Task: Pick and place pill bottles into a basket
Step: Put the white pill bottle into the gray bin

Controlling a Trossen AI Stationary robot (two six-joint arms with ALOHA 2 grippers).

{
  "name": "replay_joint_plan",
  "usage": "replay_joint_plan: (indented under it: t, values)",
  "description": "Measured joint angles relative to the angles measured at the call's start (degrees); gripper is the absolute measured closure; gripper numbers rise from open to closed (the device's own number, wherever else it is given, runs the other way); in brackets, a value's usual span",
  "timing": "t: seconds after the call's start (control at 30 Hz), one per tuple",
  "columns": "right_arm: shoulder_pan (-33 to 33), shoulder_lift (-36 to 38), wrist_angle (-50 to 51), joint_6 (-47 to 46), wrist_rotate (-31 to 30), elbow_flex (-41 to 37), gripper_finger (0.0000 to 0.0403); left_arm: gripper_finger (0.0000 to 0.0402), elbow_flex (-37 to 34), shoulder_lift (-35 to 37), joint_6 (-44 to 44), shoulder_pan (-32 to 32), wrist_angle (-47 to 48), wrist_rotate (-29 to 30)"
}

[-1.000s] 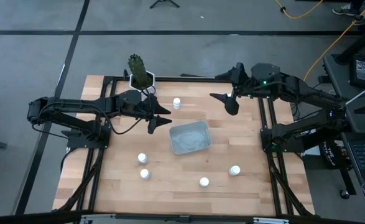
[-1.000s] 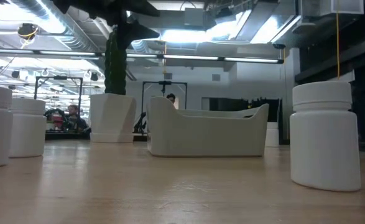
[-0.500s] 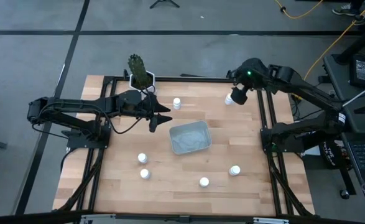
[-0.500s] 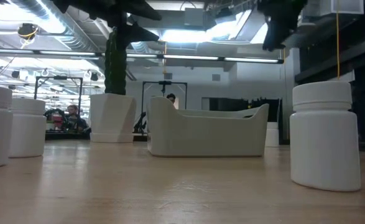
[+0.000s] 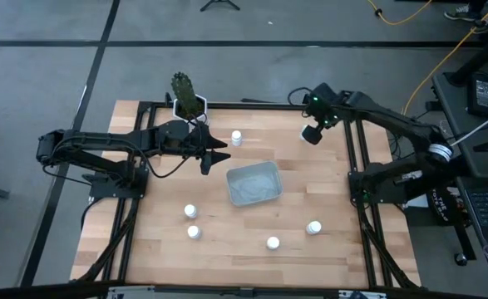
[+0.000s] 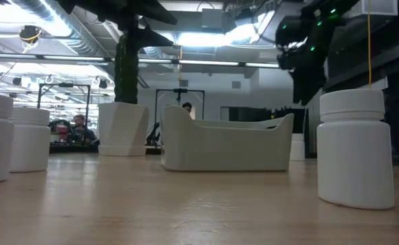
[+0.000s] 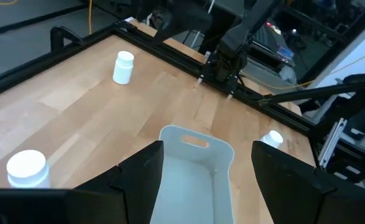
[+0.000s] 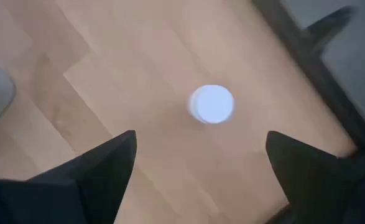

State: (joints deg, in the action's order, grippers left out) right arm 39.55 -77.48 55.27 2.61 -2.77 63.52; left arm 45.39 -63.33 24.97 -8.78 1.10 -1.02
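The pale blue-grey basket (image 5: pixel 253 183) stands at the table's middle. Five white pill bottles stand upright on the wood: one at the far middle (image 5: pixel 236 137), two at the near left (image 5: pixel 190 211) (image 5: pixel 194 232), two at the near right (image 5: pixel 273 242) (image 5: pixel 313 227). My right gripper (image 5: pixel 312 134) is open and points down above a sixth bottle (image 8: pixel 212 104) at the far right; its fingers stand clear of the bottle. My left gripper (image 5: pixel 219 156) is open and empty, left of the basket (image 7: pixel 194 168).
A white hexagonal pot with a cactus (image 5: pixel 187 100) stands at the far left edge, behind my left arm. Black frame rails (image 5: pixel 356 166) run along the table's sides. Bare wood lies between the basket and the near bottles.
My right gripper has tipped from lying level to pointing down, has shifted a little toward the far-right bottle and has come down over it. It has stayed open. My left arm and all bottles have kept still.
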Motion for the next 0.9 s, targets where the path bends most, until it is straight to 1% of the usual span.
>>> replay_joint_plan:
  t: [0.13,0.27,0.43,0.73,0.9]
  values:
    - [0.0,-7.1,2.8,1.4,1.0,5.4,0.0043,0.0164,0.0,0.0,0.7,0.0,0.0,0.0]
    - [0.0,-11.2,4.8,2.2,1.0,8.7,0.0044,0.0165,0.0,0.0,3.1,0.0,0.0,0.0]
    - [0.5,-13.5,4.7,2.3,0.3,8.6,0.0043,0.0165,0.0,0.0,4.5,0.3,0.0,0.0]
    - [5.8,-16.7,3.2,3.9,-0.1,7.2,0.0043,0.0165,0.0,0.0,4.5,0.9,0.0,0.0]
    - [6.2,-17.8,1.6,4.1,-0.1,7.2,0.0043,0.0165,0.0,0.0,4.4,0.9,0.0,0.0]
